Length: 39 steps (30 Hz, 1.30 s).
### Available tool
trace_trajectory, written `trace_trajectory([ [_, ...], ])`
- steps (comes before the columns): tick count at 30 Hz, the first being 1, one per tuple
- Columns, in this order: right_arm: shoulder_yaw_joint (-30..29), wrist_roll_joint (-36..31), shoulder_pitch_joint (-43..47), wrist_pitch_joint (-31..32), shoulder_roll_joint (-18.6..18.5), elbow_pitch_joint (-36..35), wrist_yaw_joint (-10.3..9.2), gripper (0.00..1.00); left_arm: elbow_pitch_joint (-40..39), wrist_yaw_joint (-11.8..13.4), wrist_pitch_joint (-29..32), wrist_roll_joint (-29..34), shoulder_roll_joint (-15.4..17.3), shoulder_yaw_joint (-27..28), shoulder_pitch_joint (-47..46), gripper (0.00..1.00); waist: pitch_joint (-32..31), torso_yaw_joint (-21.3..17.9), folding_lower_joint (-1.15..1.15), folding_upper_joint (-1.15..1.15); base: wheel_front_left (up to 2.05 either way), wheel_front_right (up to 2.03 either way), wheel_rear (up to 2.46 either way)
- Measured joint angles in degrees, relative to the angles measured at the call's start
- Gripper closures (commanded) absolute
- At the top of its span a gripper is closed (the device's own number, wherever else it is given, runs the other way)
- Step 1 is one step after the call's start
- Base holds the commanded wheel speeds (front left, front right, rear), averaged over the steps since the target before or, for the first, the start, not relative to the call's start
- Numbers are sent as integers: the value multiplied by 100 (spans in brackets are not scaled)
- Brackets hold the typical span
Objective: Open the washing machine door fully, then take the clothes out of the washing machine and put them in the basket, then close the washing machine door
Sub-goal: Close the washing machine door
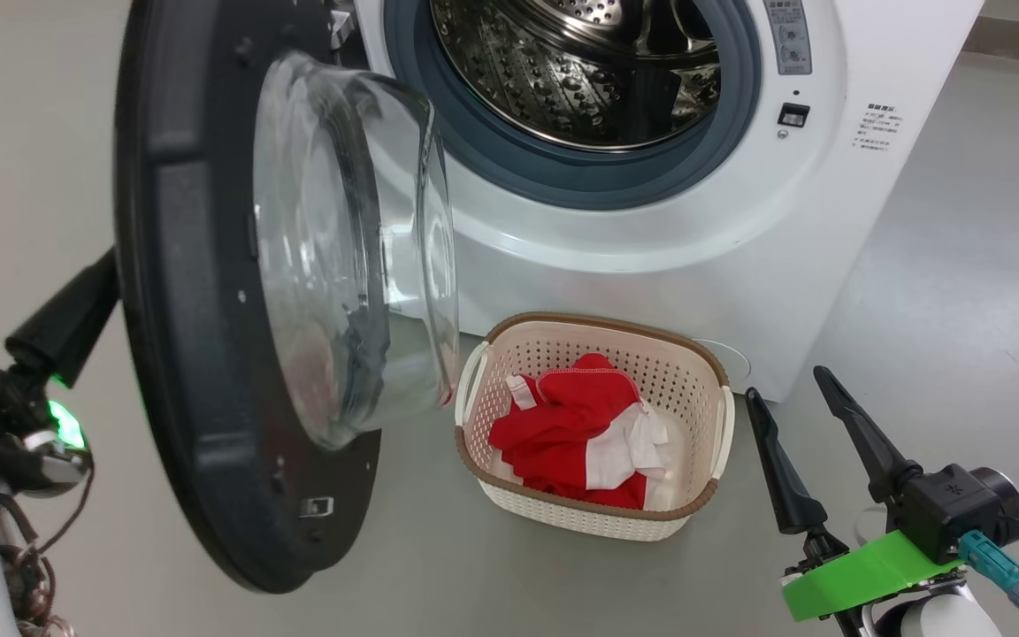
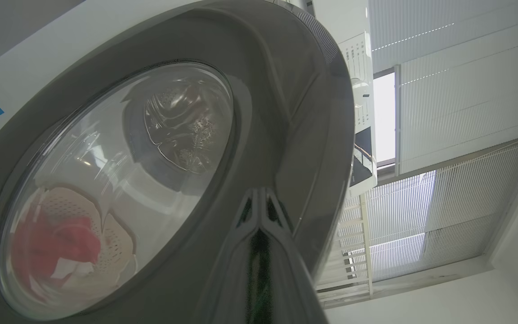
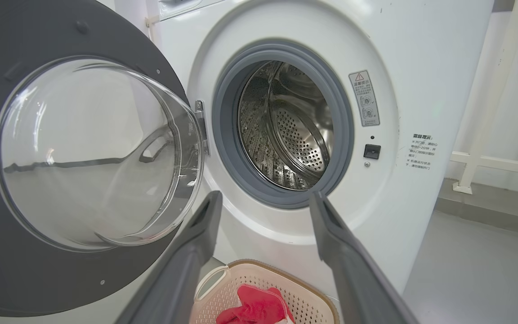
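Left of drum (image 1: 580, 71): round black-rimmed glass door (image 1: 200, 398), likely stiff, heavy; left gripper (image 2: 259, 198), fingers together, is touching outer rim; right gripper (image 1: 785, 382) gaping, empty.

1 washer (image 1: 651, 257) w/ 1 door (image 1: 191, 354), 1 basket (image 1: 563, 518)

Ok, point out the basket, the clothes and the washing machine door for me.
basket (image 1: 580, 520): head view, on its cream front wall.
clothes (image 1: 563, 425): head view, on the red fabric mid-pile.
washing machine door (image 1: 182, 265): head view, on the black rim left of the glass.
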Motion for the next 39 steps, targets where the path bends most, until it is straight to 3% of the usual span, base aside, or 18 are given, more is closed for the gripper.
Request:
trace_trajectory([
  [13, 3, 65, -55, 0, 1, -2, 0, 0, -409, 123, -504, -630, -1, -905, 410, 100, 92, -203, 0, 0, 0, 0, 0],
  [36, 22, 89, -57, 0, 14, -3, 0, 0, -545, 137, -940, -1168, -9, -1211, 622, 98, 133, -529, 0, 0, 0, 0, 0],
  [37, 23, 89, -57, 0, 14, -3, 0, 0, -558, 120, -989, -1167, -19, -1193, 622, 60, 136, -524, 0, 0, 0, 0, 0],
  [39, 23, 89, -57, 0, 14, -2, 0, 0, -563, 65, -1070, -1150, -24, -1161, 622, 0, 137, -513, 0, 0, 0, 0, 0],
])
